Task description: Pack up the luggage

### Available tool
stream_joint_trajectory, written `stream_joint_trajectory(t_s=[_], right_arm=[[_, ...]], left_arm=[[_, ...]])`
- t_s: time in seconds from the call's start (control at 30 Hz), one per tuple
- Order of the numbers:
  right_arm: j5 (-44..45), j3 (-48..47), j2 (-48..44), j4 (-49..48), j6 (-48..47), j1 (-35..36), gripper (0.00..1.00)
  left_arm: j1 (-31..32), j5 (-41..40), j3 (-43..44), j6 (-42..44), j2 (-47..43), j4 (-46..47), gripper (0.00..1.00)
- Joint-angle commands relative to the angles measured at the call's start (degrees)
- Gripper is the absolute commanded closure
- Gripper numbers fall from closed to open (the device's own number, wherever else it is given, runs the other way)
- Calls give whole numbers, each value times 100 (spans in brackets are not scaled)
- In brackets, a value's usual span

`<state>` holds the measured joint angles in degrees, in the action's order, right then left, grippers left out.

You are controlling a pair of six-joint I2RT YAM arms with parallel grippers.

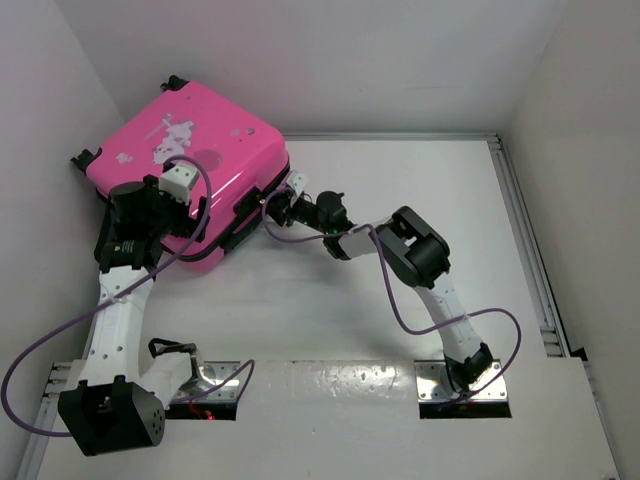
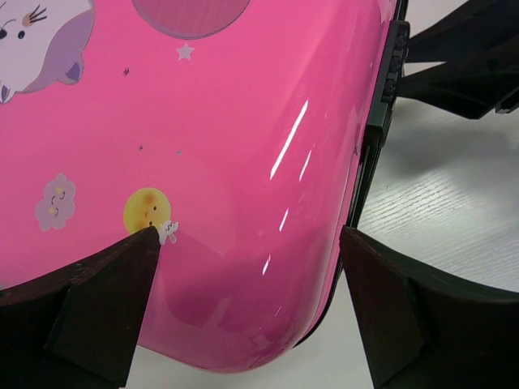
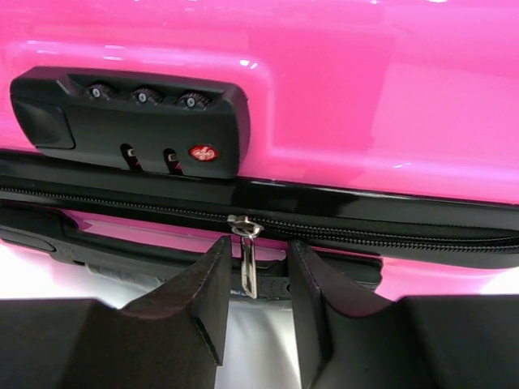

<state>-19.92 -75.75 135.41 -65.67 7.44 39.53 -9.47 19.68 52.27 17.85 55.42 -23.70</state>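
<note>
1. The white table (image 1: 400, 300) is carrying the luggage (image 1: 215, 160) at its far left corner. The luggage is lying flat and closed, its printed pink shell facing up and its black wheels (image 1: 85, 158) pointing toward the left wall.
2. The left gripper (image 2: 251, 243) is hanging over the near rounded corner of the shell with its jaws spread wide and gripping nothing. One of its fingers (image 2: 105, 300) is sitting over the pink surface just beside a yellow face decal (image 2: 146, 211). The other is reaching past the zipped edge, above the table.
3. The right gripper (image 3: 259, 247) is facing the luggage's right side, level with the seam. Its jaws are standing narrowly apart, not clamped.
4. The combination lock (image 3: 134, 121) is showing in the right wrist view, up and left of those jaws, on the shell just above the zip track (image 3: 389, 231).
5. The zip pull (image 3: 246, 259) is dangling from the track between the two fingertips, with a gap showing on each side. The overhead view is showing neither the pull nor the gap, while the left wrist view is showing the small decals.
</note>
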Motion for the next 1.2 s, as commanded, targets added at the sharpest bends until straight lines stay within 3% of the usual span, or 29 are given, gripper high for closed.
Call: stream_joint_trajectory(t_s=[0.0,0.13,0.27,0.3,0.43,0.57,0.73,0.9,1.17], right_arm=[[-91,-178,20,-236,38,82,68],[-38,-160,37,-253,20,117,74],[50,-300,90,-218,12,143,90],[93,-335,90,-210,12,134,99],[173,-248,-67,-288,47,108,100],[24,33,-462,-394,108,20,100],[-64,218,-665,-210,38,-85,100],[-91,104,-543,28,29,-173,100],[-170,-212,-297,151,56,-253,100]], left_arm=[[-72,-43,-121,-150,30,-284,3],[-72,-43,-173,-150,-22,-284,3],[-72,220,-226,104,-206,-284,5],[-72,412,-226,209,-259,-284,5],[-72,1448,-226,956,-611,-687,6],[533,1811,-226,1353,-725,-1022,6],[1428,1137,-349,1187,-155,-891,17],[2080,11,-805,484,355,224,22],[2828,-1868,-1280,298,1005,1534,26]])
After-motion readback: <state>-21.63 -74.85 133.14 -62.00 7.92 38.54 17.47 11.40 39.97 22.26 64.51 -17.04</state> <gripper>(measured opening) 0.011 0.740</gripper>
